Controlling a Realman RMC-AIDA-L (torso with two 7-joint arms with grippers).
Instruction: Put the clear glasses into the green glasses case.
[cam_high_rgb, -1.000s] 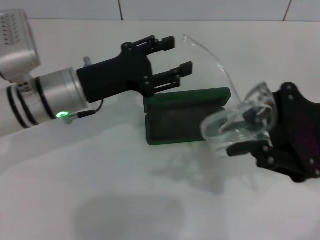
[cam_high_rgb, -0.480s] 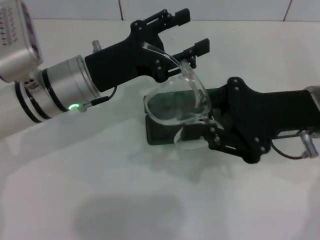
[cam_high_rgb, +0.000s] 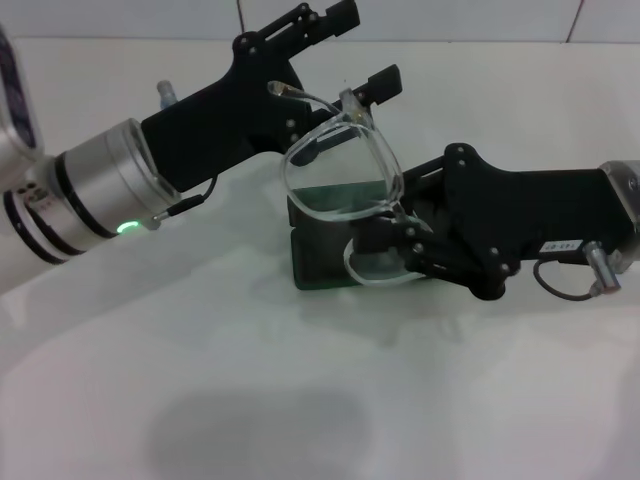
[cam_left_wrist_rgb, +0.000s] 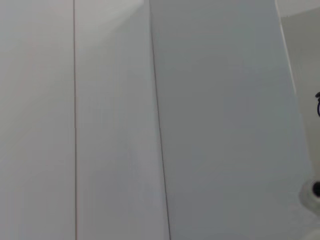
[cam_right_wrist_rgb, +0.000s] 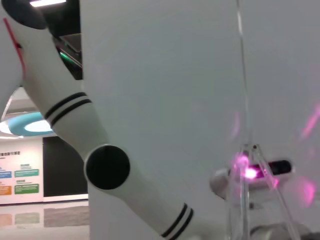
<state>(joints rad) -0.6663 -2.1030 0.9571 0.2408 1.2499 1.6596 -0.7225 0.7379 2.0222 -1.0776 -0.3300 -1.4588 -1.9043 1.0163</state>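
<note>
Glasses hovering over the open case, not yet inside.

On the white tabletop (cam_high_rgb: 320, 400), the left end effector (cam_high_rgb: 352, 52) is reaching in over the far side of the green glasses case (cam_high_rgb: 325, 250) with its fingers spread and nothing between them, while the right end effector (cam_high_rgb: 395, 245) is pinching the clear glasses (cam_high_rgb: 345, 185) low on the frame. The case is lying open, lid raised at the back and dark lining showing. The glasses are standing nearly upright, lenses tilted above the case mouth, one clear arm poking up toward the left end effector's fingers. Judging by this, pickup and carrying look done; lowering the glasses flat into the lining, folding the arms and releasing are still remaining.
</note>
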